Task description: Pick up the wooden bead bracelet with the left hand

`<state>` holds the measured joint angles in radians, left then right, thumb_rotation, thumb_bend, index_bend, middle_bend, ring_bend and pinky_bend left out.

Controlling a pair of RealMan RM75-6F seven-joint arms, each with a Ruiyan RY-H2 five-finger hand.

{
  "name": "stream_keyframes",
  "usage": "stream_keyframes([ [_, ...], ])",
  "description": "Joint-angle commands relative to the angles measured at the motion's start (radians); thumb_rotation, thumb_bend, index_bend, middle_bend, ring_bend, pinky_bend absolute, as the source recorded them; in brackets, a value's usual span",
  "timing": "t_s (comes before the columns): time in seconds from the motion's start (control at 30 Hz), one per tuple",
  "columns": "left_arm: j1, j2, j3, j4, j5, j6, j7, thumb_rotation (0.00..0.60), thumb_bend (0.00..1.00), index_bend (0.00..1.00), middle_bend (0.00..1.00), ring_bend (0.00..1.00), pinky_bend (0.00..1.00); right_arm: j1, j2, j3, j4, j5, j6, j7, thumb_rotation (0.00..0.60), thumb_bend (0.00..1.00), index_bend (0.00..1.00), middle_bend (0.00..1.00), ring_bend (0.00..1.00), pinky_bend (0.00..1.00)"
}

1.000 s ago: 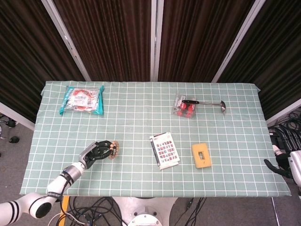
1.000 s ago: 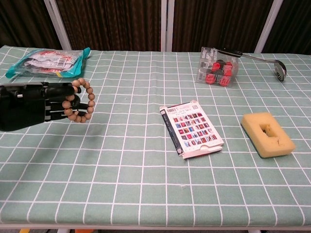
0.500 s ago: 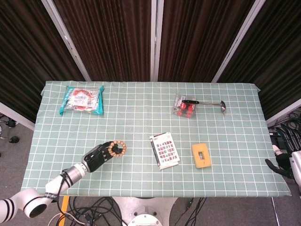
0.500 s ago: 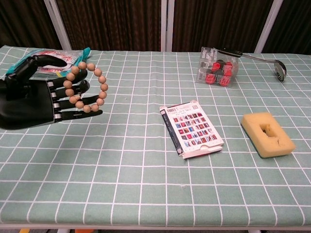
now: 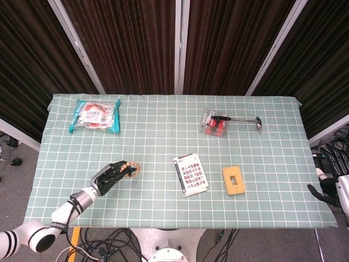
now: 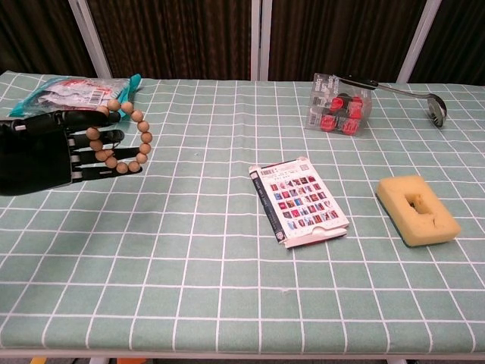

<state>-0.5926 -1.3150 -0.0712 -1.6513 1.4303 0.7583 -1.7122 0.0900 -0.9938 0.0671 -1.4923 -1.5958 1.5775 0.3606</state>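
Note:
The wooden bead bracelet (image 6: 123, 136) is a ring of light brown beads hanging around the fingers of my black left hand (image 6: 36, 152), above the checked cloth at the left of the chest view. In the head view the same left hand (image 5: 109, 176) is near the table's front left, with the bracelet (image 5: 131, 168) at its fingertips. The fingers pass through the loop and hold it off the table. My right hand (image 5: 325, 194) hangs past the table's right edge, away from every object, and its finger pose is unclear.
A teal snack bag (image 6: 72, 95) lies just behind the left hand. A printed card booklet (image 6: 300, 200) sits mid-table, a yellow sponge (image 6: 417, 208) to its right. A clear box of red items (image 6: 338, 112) and a metal ladle (image 6: 405, 93) are at the back right.
The left hand raised the bracelet slightly higher above the cloth and turned with it. Since half a second ago, hand and bracelet have shifted slightly left, and the loop hangs closer to the fingers.

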Motion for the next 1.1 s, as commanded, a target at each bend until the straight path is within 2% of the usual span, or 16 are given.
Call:
stream_keyframes([
  [0.03,0.004,-0.001,-0.006,-0.009,-0.021,0.0,0.037,0.579,0.48,0.53,0.6,0.26,0.09,-0.001,0.0,0.0,0.001,0.0,0.001,0.001,0.6,0.1,0.0,0.01,0.0,0.0],
  [0.37,0.014,-0.002,-0.022,-0.038,-0.072,-0.011,0.137,0.522,0.49,0.59,0.66,0.3,0.1,-0.004,-0.001,0.0,0.005,0.0,0.005,0.005,0.6,0.1,0.0,0.01,0.0,0.0],
  [0.5,0.022,0.0,-0.027,-0.055,-0.089,-0.013,0.173,0.536,0.49,0.62,0.69,0.33,0.1,-0.006,-0.002,0.0,0.006,-0.003,0.009,0.006,0.6,0.1,0.0,0.01,0.0,0.0],
  [0.67,0.033,0.006,-0.033,-0.081,-0.104,-0.014,0.215,0.6,0.51,0.65,0.72,0.35,0.1,-0.009,-0.001,-0.002,0.006,-0.007,0.015,0.006,0.6,0.1,0.0,0.01,0.0,0.0],
  [0.97,0.058,0.017,-0.039,-0.126,-0.116,0.007,0.316,0.599,0.49,0.72,0.79,0.41,0.11,-0.019,0.003,-0.002,0.006,-0.014,0.036,0.009,0.6,0.1,0.0,0.01,0.0,0.0],
  [1.03,0.065,0.009,-0.038,-0.123,-0.121,0.028,0.373,0.548,0.45,0.72,0.78,0.41,0.12,-0.021,0.009,0.001,0.005,-0.015,0.045,0.008,0.6,0.1,0.0,0.01,0.0,0.0],
  [1.1,0.07,-0.004,-0.04,-0.112,-0.139,0.047,0.439,0.47,0.41,0.72,0.78,0.41,0.12,-0.023,0.021,0.005,-0.002,-0.016,0.054,0.01,0.6,0.1,0.0,0.01,0.0,0.0],
])
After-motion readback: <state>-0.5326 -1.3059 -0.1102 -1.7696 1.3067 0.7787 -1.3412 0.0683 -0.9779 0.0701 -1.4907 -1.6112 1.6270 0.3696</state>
